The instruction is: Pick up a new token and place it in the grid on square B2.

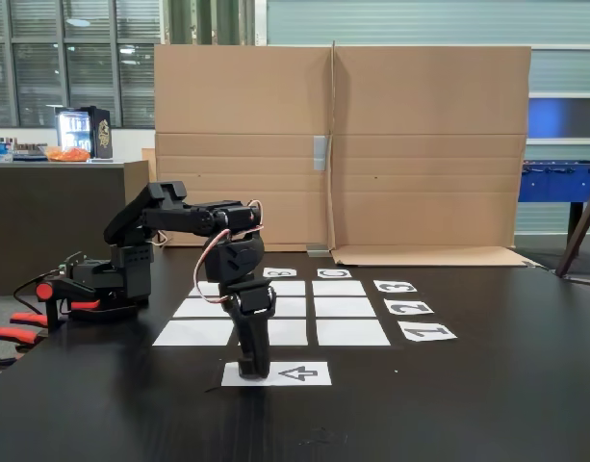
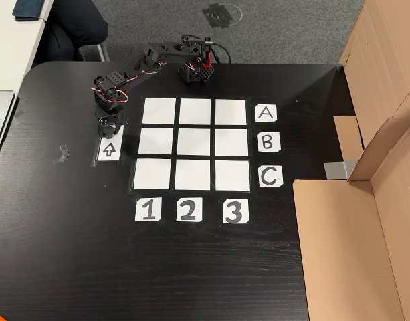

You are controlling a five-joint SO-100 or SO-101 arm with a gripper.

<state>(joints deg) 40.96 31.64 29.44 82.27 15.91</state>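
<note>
Black worktop (image 2: 71, 254) carries the grid (image 2: 194, 144) near its far edge, square B2 (image 2: 194, 143) bare. Beside it lies the arrow sheet (image 1: 285, 373), where the hand (image 1: 253, 371) points down; whether it is clenched cannot be told, and the token is hidden. A blind grasp could miss. The top-down fixed view shows the labels' layout; the low one shows the hand's height.

A black counter (image 2: 71, 267) with rounded corners carries the grid (image 2: 194, 144), nine white sheets in three rows of three with dark gaps. Label cards A, B, C (image 2: 268, 142) lie along its right edge in the top-down fixed view, and 1, 2, 3 (image 2: 188, 210) below it. An arrow sheet (image 2: 109, 150) lies left of the grid. The arm's base (image 2: 196, 72) stands at the counter's far edge.
</note>
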